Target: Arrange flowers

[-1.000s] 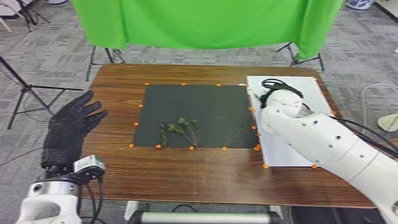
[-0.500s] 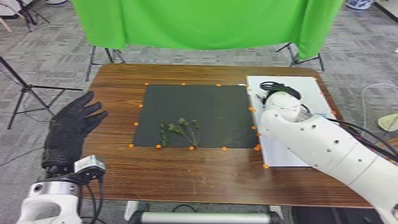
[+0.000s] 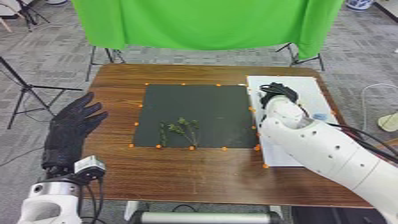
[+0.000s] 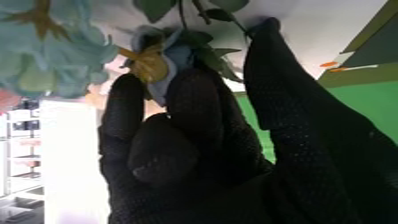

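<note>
Head view: green cloth (image 3: 204, 25) beyond brown table (image 3: 178, 172), left hand (image 3: 75, 120) spread, right hand (image 3: 279, 91) too hidden to tell.

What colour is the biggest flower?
The flower is pale blue-green, clearest in the right wrist view.

Sprigs (image 3: 183, 122) on mat (image 3: 200, 101), board (image 3: 280, 158) right

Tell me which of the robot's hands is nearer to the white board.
The right hand. In the head view, the right hand is over the far part of the white board; the left hand is at the table's left edge, left of the black mat.
</note>
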You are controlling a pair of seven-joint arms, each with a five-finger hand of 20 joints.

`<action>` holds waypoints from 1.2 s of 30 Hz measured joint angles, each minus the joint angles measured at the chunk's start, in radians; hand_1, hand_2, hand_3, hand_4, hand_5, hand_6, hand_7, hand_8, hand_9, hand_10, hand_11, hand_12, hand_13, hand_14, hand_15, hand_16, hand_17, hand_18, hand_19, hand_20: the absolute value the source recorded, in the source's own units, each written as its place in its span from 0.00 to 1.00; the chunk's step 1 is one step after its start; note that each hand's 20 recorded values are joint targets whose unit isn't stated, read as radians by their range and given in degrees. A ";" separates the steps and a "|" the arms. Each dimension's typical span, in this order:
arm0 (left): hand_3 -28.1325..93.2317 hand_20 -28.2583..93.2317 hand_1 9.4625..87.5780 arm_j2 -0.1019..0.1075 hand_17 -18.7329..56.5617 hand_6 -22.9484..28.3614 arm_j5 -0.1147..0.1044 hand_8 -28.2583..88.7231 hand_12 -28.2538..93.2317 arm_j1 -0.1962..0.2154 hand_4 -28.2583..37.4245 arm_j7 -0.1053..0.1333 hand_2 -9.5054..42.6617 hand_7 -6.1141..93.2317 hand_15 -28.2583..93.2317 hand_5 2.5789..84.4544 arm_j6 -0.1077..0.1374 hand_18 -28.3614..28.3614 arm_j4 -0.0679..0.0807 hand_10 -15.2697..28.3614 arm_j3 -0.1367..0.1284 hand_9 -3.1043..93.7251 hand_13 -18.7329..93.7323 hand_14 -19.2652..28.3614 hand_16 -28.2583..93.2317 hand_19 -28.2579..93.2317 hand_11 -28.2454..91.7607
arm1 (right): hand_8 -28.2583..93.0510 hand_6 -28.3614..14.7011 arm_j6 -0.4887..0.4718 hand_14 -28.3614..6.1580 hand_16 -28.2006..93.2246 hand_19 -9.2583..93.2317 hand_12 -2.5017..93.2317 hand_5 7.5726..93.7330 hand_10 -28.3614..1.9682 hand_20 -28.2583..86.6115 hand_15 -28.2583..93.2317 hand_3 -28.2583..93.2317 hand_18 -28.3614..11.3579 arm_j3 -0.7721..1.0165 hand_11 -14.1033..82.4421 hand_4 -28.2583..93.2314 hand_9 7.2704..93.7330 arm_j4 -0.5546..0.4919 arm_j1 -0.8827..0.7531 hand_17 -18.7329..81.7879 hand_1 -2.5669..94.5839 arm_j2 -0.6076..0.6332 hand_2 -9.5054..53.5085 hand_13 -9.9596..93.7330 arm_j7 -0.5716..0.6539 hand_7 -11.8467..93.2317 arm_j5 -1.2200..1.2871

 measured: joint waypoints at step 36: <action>0.90 0.21 0.19 0.005 0.12 0.62 0.000 0.14 0.30 0.055 0.06 -0.003 0.36 0.24 0.63 0.41 0.030 0.91 -0.026 0.77 -0.027 0.38 0.40 0.93 0.15 0.71 0.46 | 0.35 0.60 0.211 0.44 0.42 0.92 0.33 0.95 0.48 0.52 1.00 0.96 0.09 -0.231 0.87 0.00 0.83 -0.039 0.149 0.41 0.51 0.042 0.00 0.79 -0.010 0.34 0.009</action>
